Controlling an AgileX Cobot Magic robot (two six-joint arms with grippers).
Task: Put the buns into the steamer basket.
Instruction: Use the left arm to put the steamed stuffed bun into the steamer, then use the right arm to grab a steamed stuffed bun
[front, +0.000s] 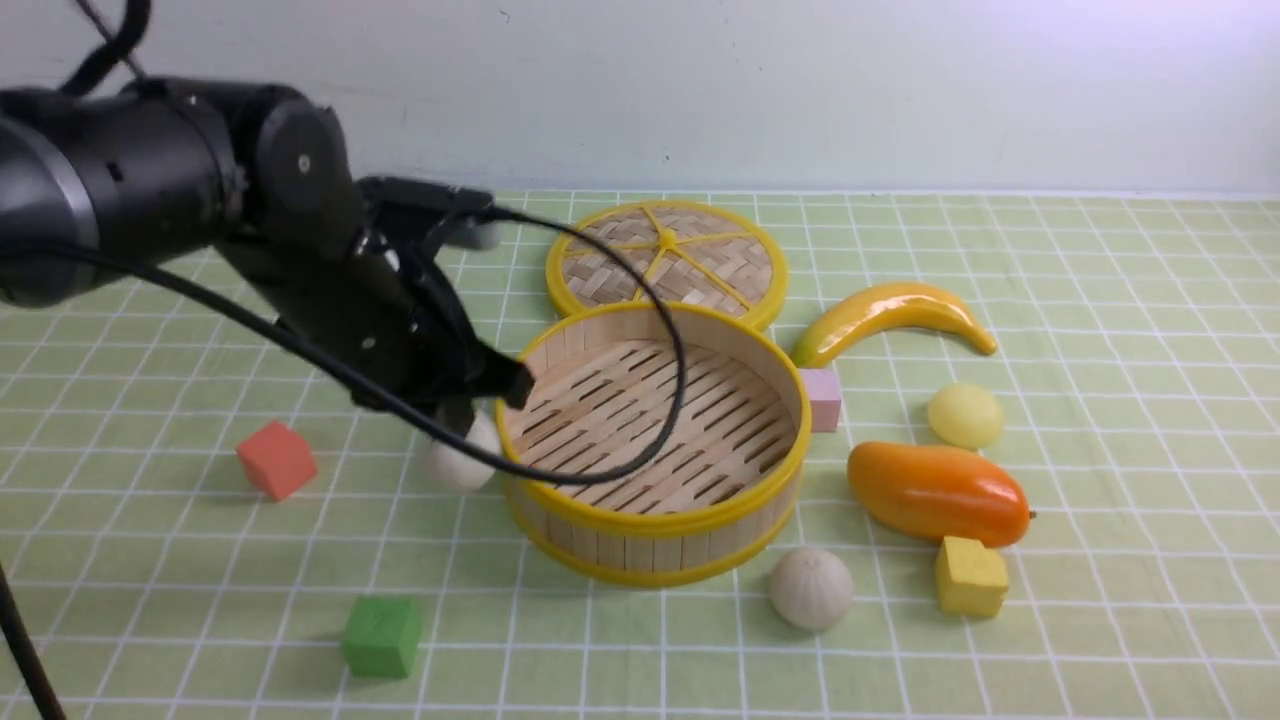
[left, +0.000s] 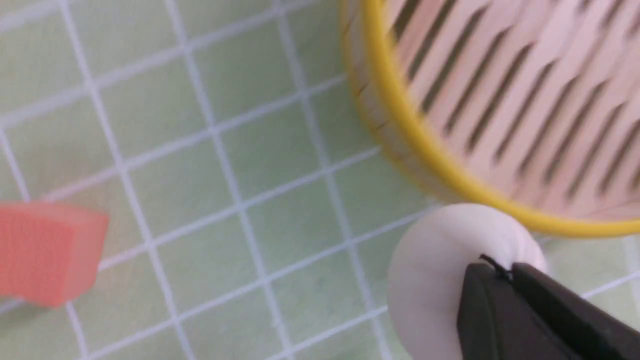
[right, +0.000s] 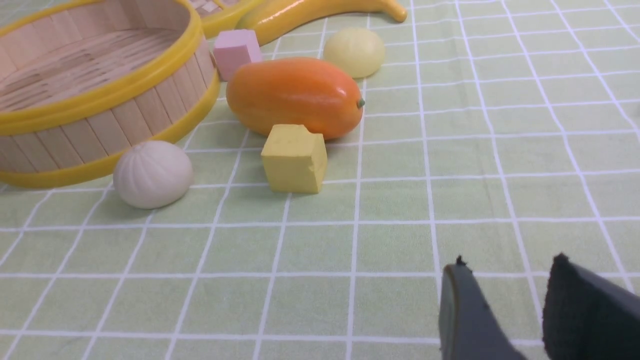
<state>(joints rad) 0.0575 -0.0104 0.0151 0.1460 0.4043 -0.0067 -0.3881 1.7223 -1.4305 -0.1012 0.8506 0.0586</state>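
Beside the basket, pleated bun

No writing, label or number can be read (left wrist view blurred, perhaps hiding some).

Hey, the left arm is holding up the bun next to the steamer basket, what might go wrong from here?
1. The left gripper has its jaws shut tip to tip over the off-white bun, not around it, so a lift may leave it behind.
2. That bun sits right by the steamer basket; pressing down could roll it away.
3. The black cable loops across the basket and might snag its rim.
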